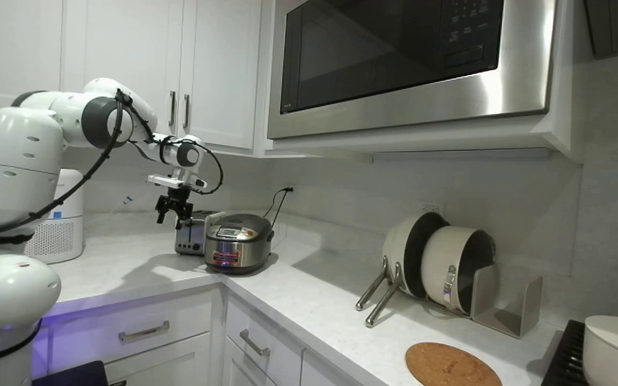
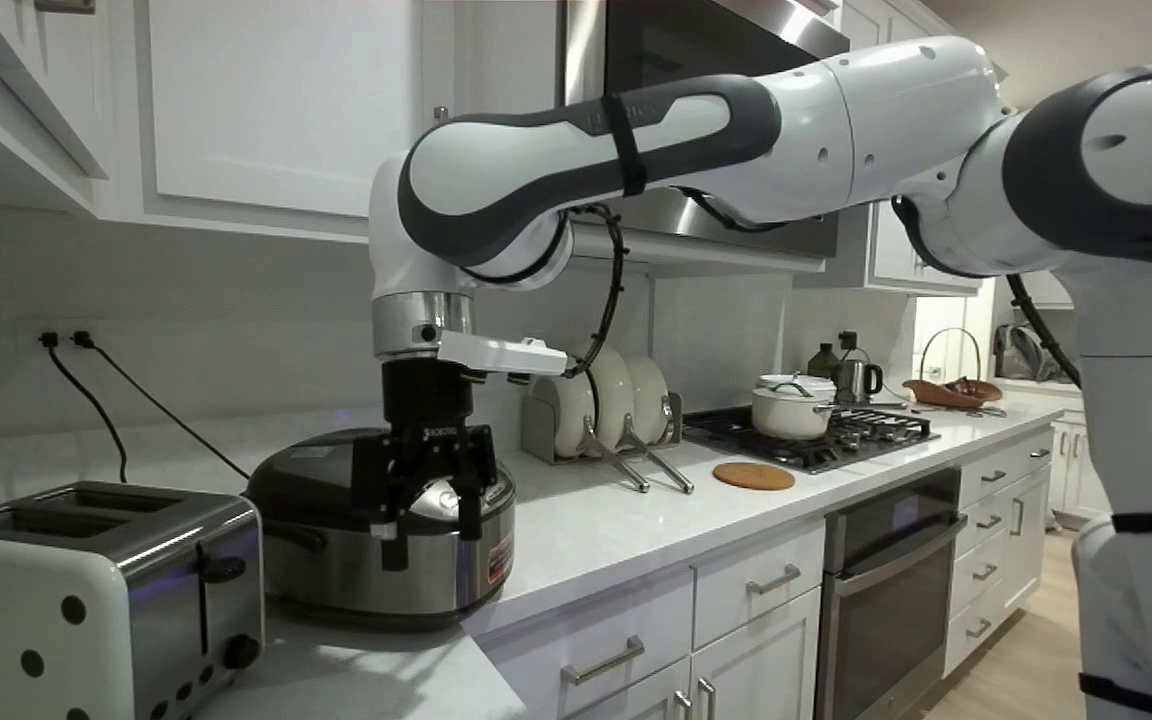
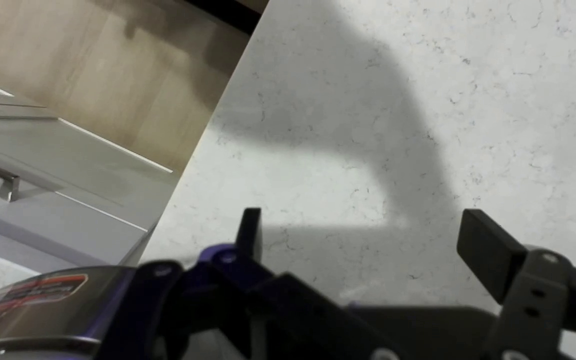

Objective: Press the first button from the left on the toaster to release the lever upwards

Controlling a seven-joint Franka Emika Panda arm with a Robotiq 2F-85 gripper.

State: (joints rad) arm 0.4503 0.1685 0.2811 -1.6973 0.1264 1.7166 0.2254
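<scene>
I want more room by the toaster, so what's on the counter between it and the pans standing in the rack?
The rice cooker stands between the toaster and the pans; that shows in both exterior views.

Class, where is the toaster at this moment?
In an exterior view, the toaster stands at the picture's lower left, on the white counter, just to the left of the rice cooker.
</scene>
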